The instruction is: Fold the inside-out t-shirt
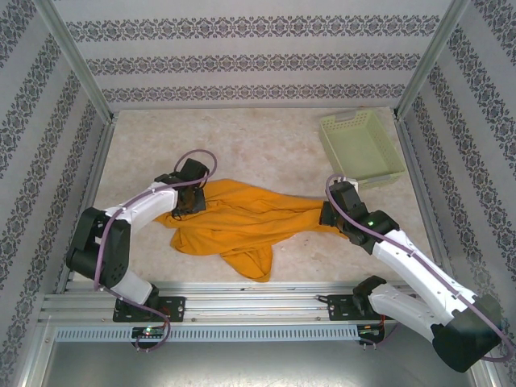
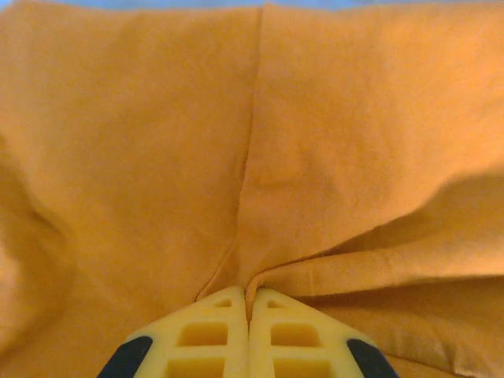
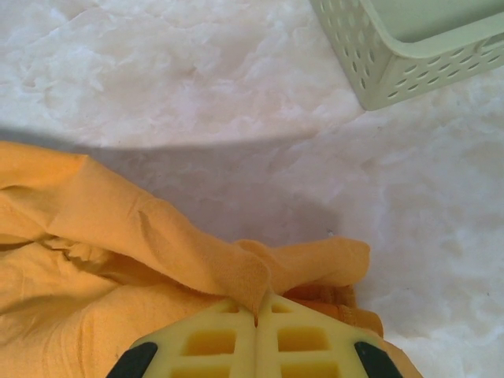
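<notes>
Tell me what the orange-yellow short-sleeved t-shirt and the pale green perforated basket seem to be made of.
Orange-yellow t-shirt: soft matte cloth, probably cotton knit; it drapes, wrinkles and shows a stitched seam. Pale green perforated basket: likely moulded plastic, smooth; rigid walls with even holes.

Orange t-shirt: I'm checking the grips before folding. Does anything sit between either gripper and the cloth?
Nothing visible. The left gripper and the right gripper are each shut directly on a fold of the soft orange-yellow cloth t-shirt. The pale green perforated plastic basket stands apart, far right.
</notes>
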Action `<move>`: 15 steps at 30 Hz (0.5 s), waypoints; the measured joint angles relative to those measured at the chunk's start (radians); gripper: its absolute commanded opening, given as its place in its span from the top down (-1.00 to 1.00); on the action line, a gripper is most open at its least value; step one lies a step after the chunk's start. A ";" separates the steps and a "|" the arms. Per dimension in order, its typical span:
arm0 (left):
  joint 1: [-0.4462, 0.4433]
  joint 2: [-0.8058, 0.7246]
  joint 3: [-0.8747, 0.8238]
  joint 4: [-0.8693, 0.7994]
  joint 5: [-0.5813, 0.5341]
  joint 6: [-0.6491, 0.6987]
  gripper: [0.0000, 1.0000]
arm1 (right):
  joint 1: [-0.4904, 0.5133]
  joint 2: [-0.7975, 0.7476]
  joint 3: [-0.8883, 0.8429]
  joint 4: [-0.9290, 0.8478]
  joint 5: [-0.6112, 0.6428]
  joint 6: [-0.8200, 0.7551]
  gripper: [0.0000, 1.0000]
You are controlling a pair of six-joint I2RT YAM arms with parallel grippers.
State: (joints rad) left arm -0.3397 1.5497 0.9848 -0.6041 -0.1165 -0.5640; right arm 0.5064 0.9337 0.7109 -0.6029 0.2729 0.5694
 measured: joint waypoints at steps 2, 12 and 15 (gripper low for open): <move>0.025 -0.021 0.056 -0.014 -0.002 0.000 1.00 | 0.004 -0.007 0.000 -0.001 -0.003 -0.002 1.00; 0.105 -0.342 0.533 0.001 -0.110 0.000 1.00 | 0.068 -0.156 0.277 -0.060 -0.010 -0.087 1.00; 0.105 -0.372 0.647 0.013 -0.172 0.005 1.00 | 0.106 -0.189 0.380 -0.045 -0.010 -0.107 1.00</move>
State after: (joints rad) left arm -0.2352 1.1778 1.6318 -0.5911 -0.2882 -0.5587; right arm 0.6121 0.7448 1.0912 -0.6476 0.2630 0.4625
